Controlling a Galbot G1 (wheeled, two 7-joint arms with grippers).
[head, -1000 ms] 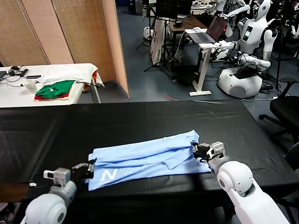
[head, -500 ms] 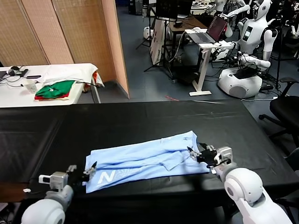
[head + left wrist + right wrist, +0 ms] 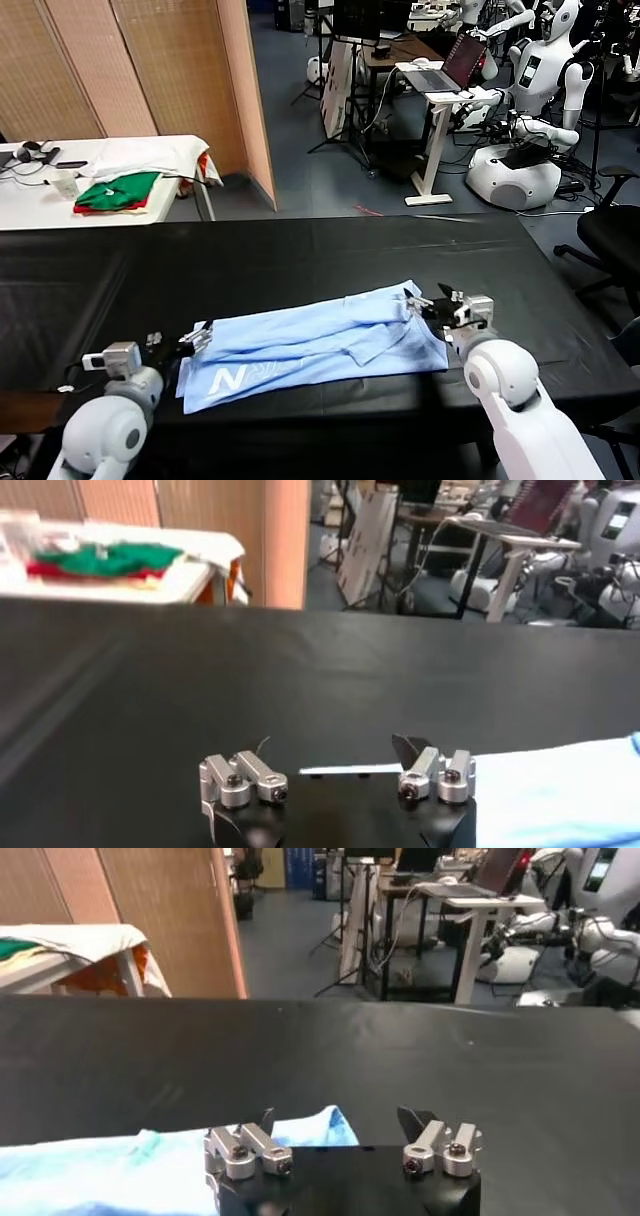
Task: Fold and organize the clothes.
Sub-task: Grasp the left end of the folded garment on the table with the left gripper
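Observation:
The pale light-blue shirt [image 3: 310,345] lies flattened in a long band on the black table [image 3: 300,250], its white "N" print [image 3: 228,379] near the front left corner. My left gripper [image 3: 195,337] hovers at the shirt's left end, open, with nothing between its fingers. In the left wrist view that gripper [image 3: 335,750] is spread wide and the shirt [image 3: 560,790] lies beside one finger. My right gripper [image 3: 432,303] stands open at the shirt's right end. In the right wrist view a corner of the shirt [image 3: 300,1128] shows just beyond the open gripper [image 3: 338,1120].
A white side table [image 3: 30,205] at the back left holds folded green and red garments [image 3: 118,192] and a white cloth [image 3: 150,152]. Behind the black table are a laptop stand [image 3: 440,110] and other robots [image 3: 530,120]. An office chair [image 3: 610,235] stands at the right.
Both grippers were shut on the shirt's ends a second ago; both have opened and let go. The shirt lies on the table, and the grippers sit just off its ends.

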